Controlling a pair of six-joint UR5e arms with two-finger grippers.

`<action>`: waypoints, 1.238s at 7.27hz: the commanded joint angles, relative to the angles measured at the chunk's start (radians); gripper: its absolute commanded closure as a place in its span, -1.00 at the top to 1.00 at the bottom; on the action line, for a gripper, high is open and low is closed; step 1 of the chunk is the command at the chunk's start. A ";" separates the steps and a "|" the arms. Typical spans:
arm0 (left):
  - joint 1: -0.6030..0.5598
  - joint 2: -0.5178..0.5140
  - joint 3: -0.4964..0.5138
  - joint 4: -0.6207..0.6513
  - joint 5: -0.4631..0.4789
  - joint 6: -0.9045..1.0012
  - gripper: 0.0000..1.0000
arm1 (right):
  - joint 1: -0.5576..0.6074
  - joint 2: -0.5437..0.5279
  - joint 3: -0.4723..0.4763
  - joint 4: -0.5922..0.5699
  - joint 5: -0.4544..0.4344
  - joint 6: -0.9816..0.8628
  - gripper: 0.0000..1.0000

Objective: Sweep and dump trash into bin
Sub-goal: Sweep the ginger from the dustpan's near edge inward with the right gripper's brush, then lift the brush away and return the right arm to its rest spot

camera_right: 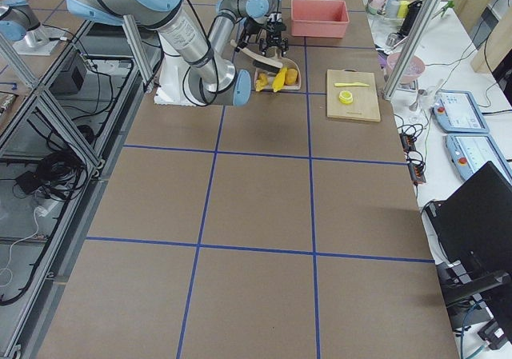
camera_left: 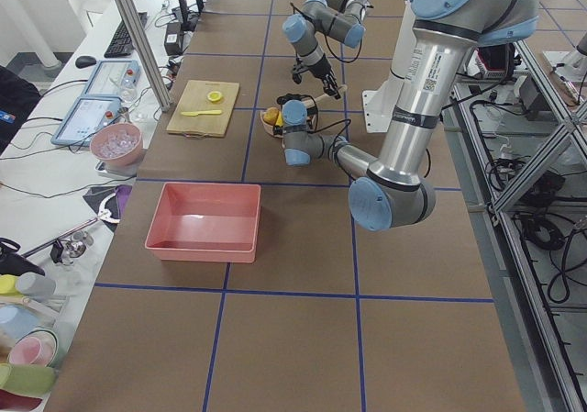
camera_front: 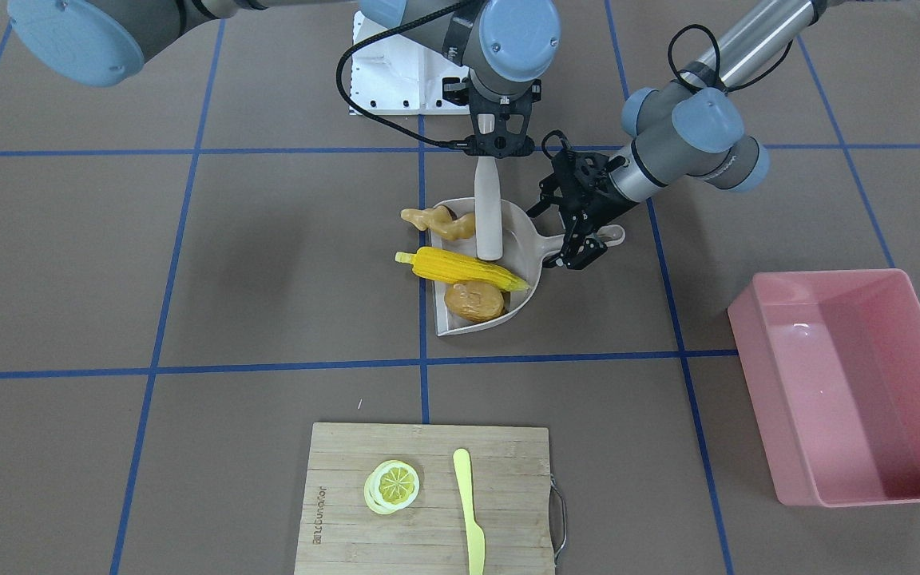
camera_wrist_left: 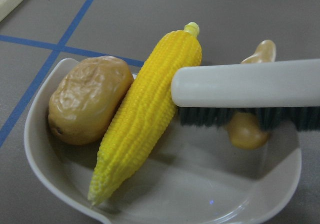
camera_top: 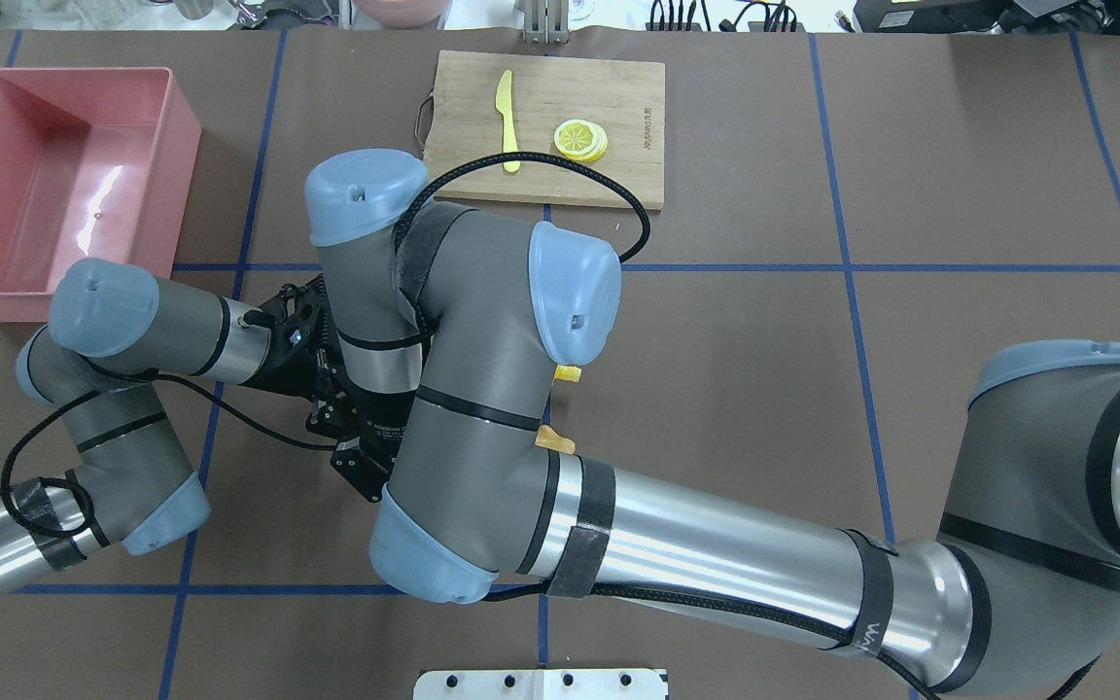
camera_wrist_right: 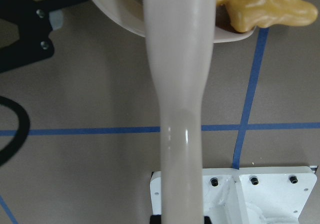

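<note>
Yellow corn cob (camera_front: 464, 269) and brown potato (camera_front: 473, 302) lie in the beige dustpan (camera_front: 530, 254); the tan ginger root (camera_front: 440, 223) straddles its lip. Right jaws pinch the brush (camera_front: 489, 209), left jaws stand open at the pan's handle. Next, I judge: nudge the ginger in, then carry to the pink tub (camera_front: 850, 383).

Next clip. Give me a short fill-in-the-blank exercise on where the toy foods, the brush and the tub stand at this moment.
1. The potato and the corn cob lie in the beige ____.
2. The right gripper holds the handle of the ____.
3. The ginger root straddles the dustpan's ____, partly on the table.
4. The pink bin holds ____ of the three toy foods.

Missing words: dustpan; brush; rim; none
</note>
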 commanded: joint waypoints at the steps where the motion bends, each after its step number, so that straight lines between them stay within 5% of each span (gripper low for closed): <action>1: 0.000 0.001 -0.005 0.001 -0.001 0.000 0.94 | 0.036 0.019 0.035 -0.083 0.006 0.010 -1.00; 4: -0.002 -0.002 -0.005 0.001 -0.001 0.000 0.89 | 0.191 -0.084 0.209 -0.192 -0.014 -0.042 -1.00; 7: 0.000 -0.002 -0.009 0.001 0.000 0.003 0.11 | 0.318 -0.445 0.470 -0.188 -0.112 -0.264 -1.00; 9: 0.000 -0.002 -0.009 0.001 0.000 0.005 -0.04 | 0.395 -0.677 0.584 -0.107 -0.124 -0.463 -1.00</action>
